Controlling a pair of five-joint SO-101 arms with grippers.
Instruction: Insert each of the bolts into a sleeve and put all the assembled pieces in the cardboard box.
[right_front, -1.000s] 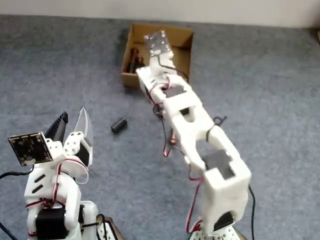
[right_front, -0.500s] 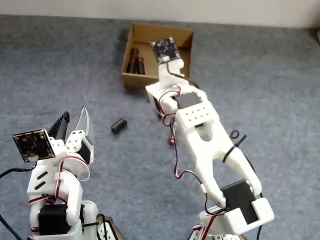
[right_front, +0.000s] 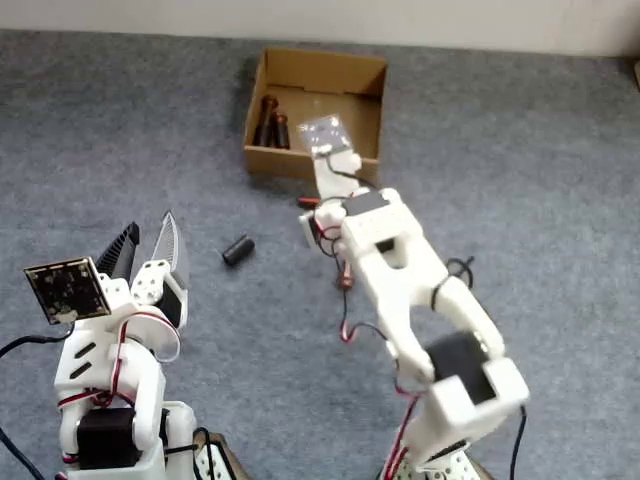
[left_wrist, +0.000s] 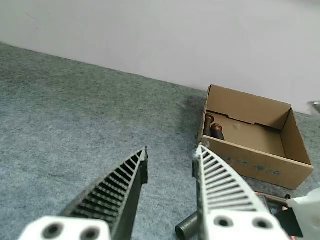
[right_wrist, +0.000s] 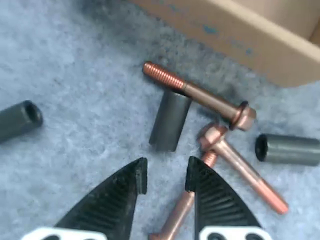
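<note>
Now | bolts (right_wrist: 200, 95) copper, sleeves (right_wrist: 170, 120) dark | left claw (left_wrist: 172, 150), right claw (right_wrist: 166, 172) released | boxed pieces (right_front: 270, 122) seemingly assembled

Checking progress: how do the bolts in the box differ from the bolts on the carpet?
The boxed bolts are sleeved, only copper heads showing; the carpet bolts are bare, shafts exposed. The boxed bolts lean side by side in a corner of the box; the carpet bolts lie flat, scattered among loose sleeves. All are copper.

2 white arms (right_front: 400, 270), red/blk cables (right_front: 346, 285), blk servos (right_front: 100, 440). Left tool (left_wrist: 172, 149): 1 blk, 1 white ribbed finger.
</note>
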